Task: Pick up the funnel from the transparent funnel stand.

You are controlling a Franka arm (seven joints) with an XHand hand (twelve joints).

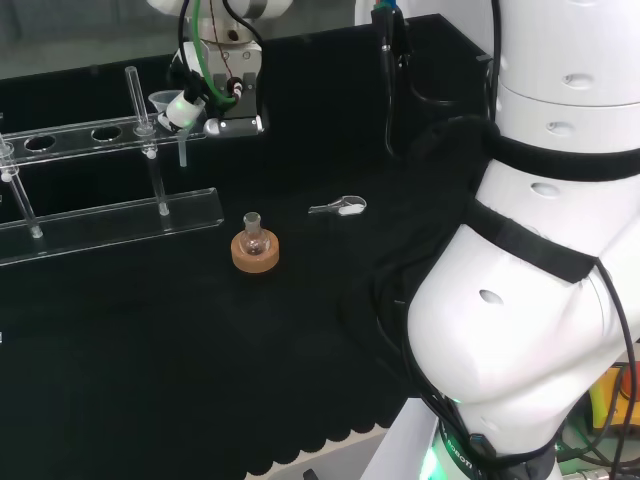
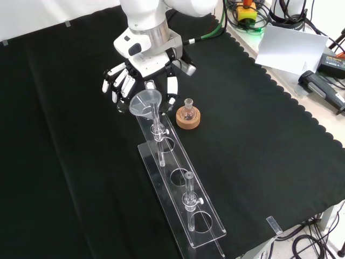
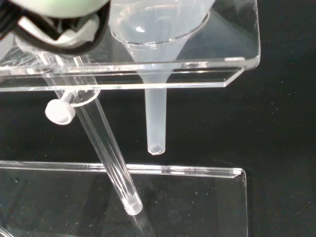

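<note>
In the wrist view the funnel's stem hangs straight down through the hole in the upper shelf of the transparent funnel stand, its tip clear of the base plate below, and its cone seems to rest in that hole. So the funnel is not yet lifted; it sits in the end hole of the stand.

The black-clothed table carries the long stand, which has the funnel at its far end in the front view. Just behind the cone hovers the hand, fingers spread and fairly straight to either side of the cone, curled round nothing. I judge the approach nearly done; closing on the cone and raising it free of the hole are left.

A small round flask on a cork ring stands just right of the funnel in the front view.
</note>
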